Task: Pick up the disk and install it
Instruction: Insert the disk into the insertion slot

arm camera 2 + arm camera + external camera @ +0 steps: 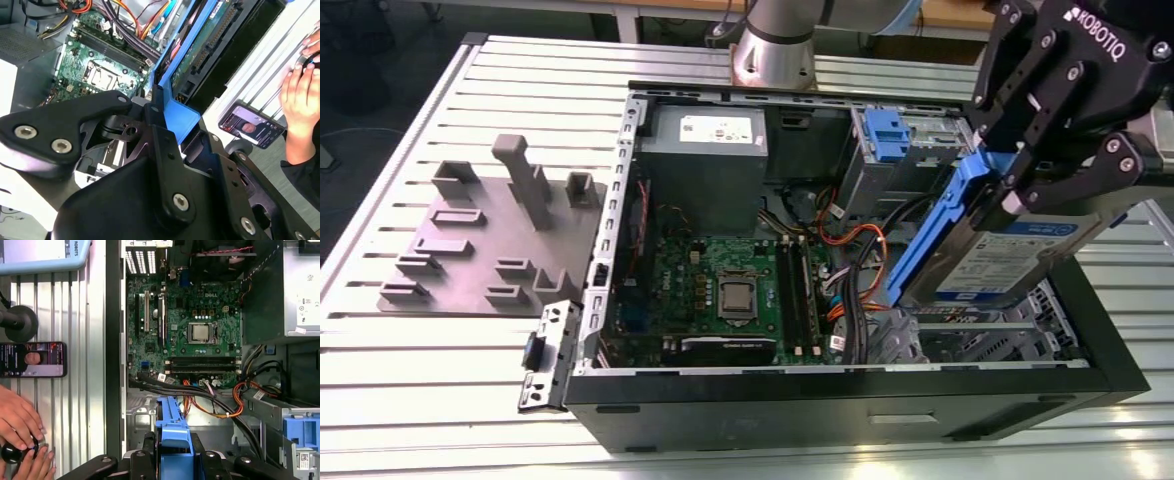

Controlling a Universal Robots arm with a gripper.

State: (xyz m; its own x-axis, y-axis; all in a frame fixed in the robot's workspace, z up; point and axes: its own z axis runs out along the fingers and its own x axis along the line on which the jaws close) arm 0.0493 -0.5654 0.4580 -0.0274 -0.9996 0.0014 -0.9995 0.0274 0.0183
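The gripper (1062, 186) is clamping the disk (998, 258) by its blue frame, fingers closed on both faces. It is holding the disk on edge and tilted at the exterior view's right, above the drive-cage end of the open computer case (854, 405). Whether the disk's lower end is touching anything in the case cannot be told. The exterior view is showing the disk's blue-and-white label facing the camera, its print too small to make out. White lettering is running along the gripper's black housing. In the same view a grey power supply (704, 165) is sitting at the upper left of the case, carrying a white sticker (718, 127). A small blue clip (886, 135) is standing in the cage to the power supply's right, and a grey fixture plate (480, 250) is lying on the slatted table (440, 420) at the exterior view's left. The second wrist view is looking along the gripper (165, 117) at the disk's (200, 47) circuit-board underside, with the motherboard (100, 70) beyond it. The first wrist view is looking straight down over the gripper (172, 462) and the disk's (172, 432) blue edge onto orange cables (215, 407). Both wrist views are also taking in a phone (32, 359) lying on the table beside the case and a person's hand (17, 420) near it.
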